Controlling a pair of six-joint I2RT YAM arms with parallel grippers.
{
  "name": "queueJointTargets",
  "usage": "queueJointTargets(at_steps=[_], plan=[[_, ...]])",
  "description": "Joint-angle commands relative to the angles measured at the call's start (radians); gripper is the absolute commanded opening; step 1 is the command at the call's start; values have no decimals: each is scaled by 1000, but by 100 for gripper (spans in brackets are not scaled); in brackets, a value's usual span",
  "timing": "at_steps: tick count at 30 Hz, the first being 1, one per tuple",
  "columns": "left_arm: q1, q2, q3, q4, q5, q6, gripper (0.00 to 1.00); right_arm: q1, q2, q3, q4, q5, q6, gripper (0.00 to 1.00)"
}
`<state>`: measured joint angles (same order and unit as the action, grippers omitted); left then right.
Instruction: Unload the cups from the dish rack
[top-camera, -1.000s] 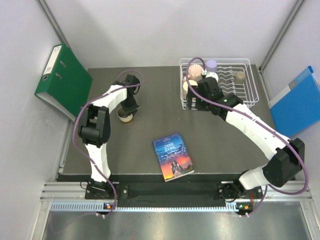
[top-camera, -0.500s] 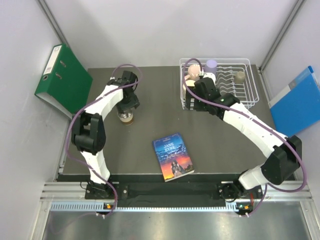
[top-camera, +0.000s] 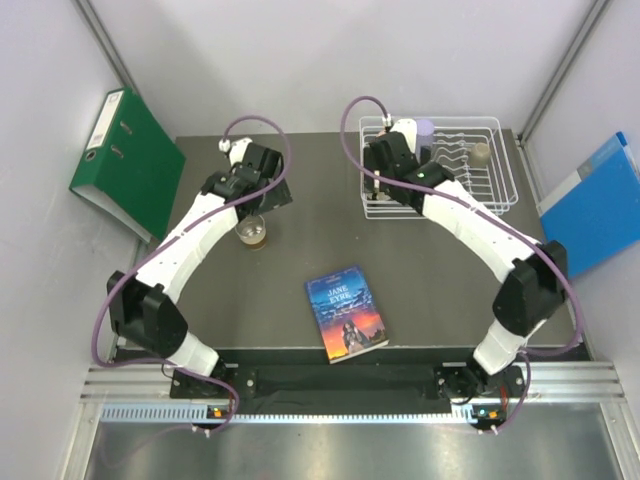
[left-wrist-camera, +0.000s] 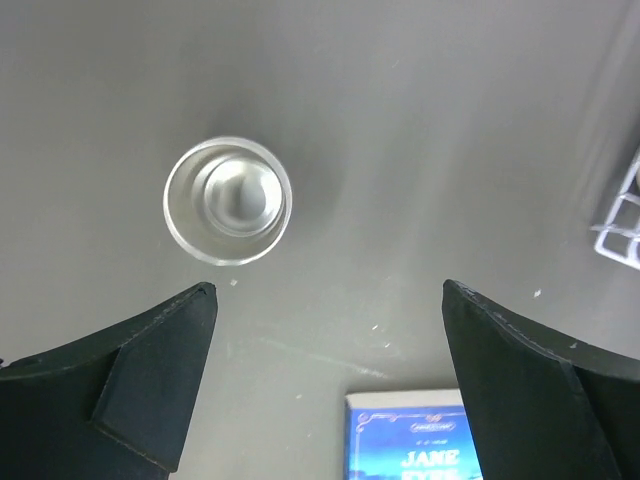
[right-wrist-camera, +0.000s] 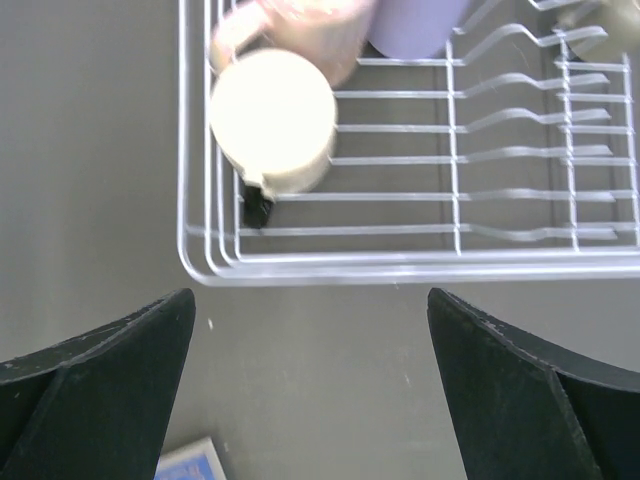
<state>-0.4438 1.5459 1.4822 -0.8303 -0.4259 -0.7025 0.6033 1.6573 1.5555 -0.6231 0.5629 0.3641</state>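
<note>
A small cup (top-camera: 253, 234) stands alone on the dark table; from above in the left wrist view the cup (left-wrist-camera: 228, 200) is up and to the left of my jaws. My left gripper (top-camera: 268, 192) (left-wrist-camera: 328, 288) hangs open over bare table, holding nothing. The white wire dish rack (top-camera: 470, 208) (right-wrist-camera: 400, 265) holds a cream mug (right-wrist-camera: 272, 120), a pink cup (right-wrist-camera: 300, 25), a lilac tumbler (top-camera: 424, 129) (right-wrist-camera: 415, 25) and a beige cup (top-camera: 481, 153). My right gripper (top-camera: 382, 168) (right-wrist-camera: 310, 292) is open and empty by the rack's near left corner.
A paperback book (top-camera: 347, 312) (left-wrist-camera: 420, 440) lies near the table's front middle. A green binder (top-camera: 125, 160) leans at the left edge and a blue folder (top-camera: 600, 200) at the right. White walls close in the back and sides.
My left gripper opened, let go of the small cup and drew up and back from it. My right arm swung towards the rack's far left side.
</note>
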Motion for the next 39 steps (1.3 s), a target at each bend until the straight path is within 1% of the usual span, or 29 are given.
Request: queueJointTargets(at_steps=[1, 4, 7, 11, 20, 22, 26, 30, 33, 39], plan=[[-1, -53, -88, 54, 58, -22, 99, -34, 119, 94, 55, -49, -42, 86], [-13, -63, -105, 31, 85, -31, 98, -56, 188, 120, 65, -67, -25, 70], [-22, -84, -125, 22, 79, -40, 98, -79, 231, 130, 72, -84, 2, 66], [-27, -116, -146, 33, 61, -43, 98, -105, 260, 124, 105, -121, 32, 66], [-30, -168, -187, 85, 55, -38, 98, -102, 321, 152, 198, -192, 73, 65], [-29, -178, -201, 91, 44, -31, 98, -102, 335, 156, 201, -192, 76, 65], [-29, -178, -217, 97, 42, -26, 98, -102, 351, 123, 259, -190, 93, 63], [-30, -187, -243, 112, 45, -17, 98, -100, 348, 17, 371, -178, 98, 60], [-29, -199, -260, 114, 35, -14, 98, -93, 354, -14, 410, -147, 96, 58], [-29, -230, -289, 111, 21, -8, 98, -86, 387, -8, 419, -118, 110, 56]])
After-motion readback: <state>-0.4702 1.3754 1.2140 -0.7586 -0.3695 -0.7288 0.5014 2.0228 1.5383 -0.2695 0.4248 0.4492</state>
